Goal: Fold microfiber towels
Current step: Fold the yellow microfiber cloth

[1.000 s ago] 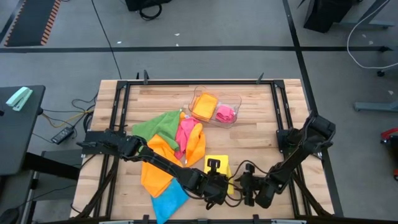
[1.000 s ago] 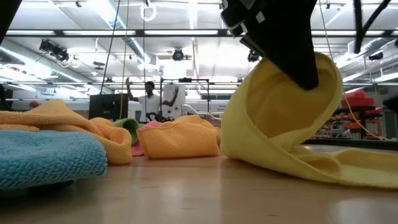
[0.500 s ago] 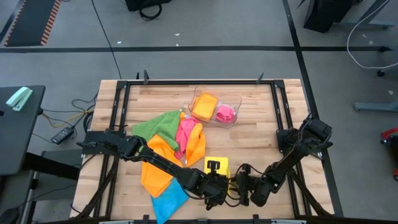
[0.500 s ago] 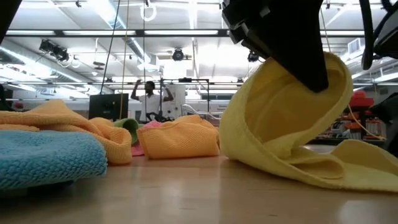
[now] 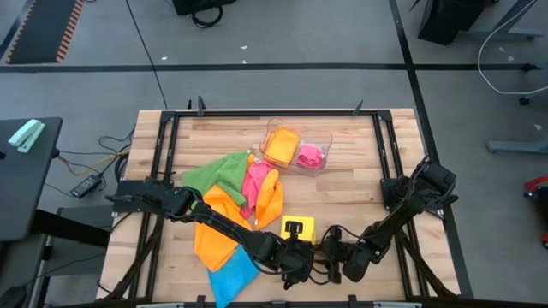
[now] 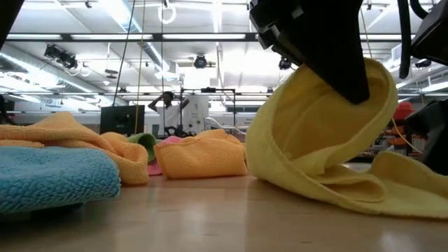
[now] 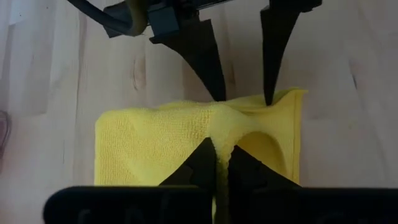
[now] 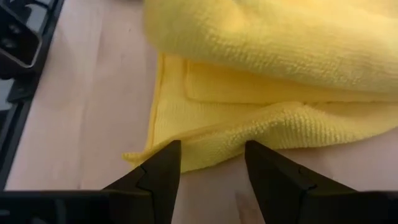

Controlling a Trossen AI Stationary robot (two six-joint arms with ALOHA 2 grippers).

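A yellow towel lies near the table's front edge, its middle pulled up into a hump. My left gripper reaches in from the left and is shut on that hump. My right gripper comes in low from the right. It is open, with its fingertips at the towel's right edge. A loose pile of blue, orange, green and pink towels lies on the table to the left. My left gripper pinches a raised fold in the yellow towel's middle between its two fingers, slanting down from the table's left. The fold hangs lifted below the fingers, while the towel's lower layers stay on the table. My right gripper's two open fingertips stand on the towel's right edge, which bulges up between them. I cannot tell whether they press on it.
A clear plastic tray at the table's far middle holds a folded orange towel and a pink one. A black frame runs along the table's edges. Bare wood lies between the tray and the yellow towel.
My right gripper has slid a little toward the table's left, up to the yellow towel's right edge. The part of the towel lying flat there has bunched up into a low hump. My left gripper has kept the raised fold where it was.
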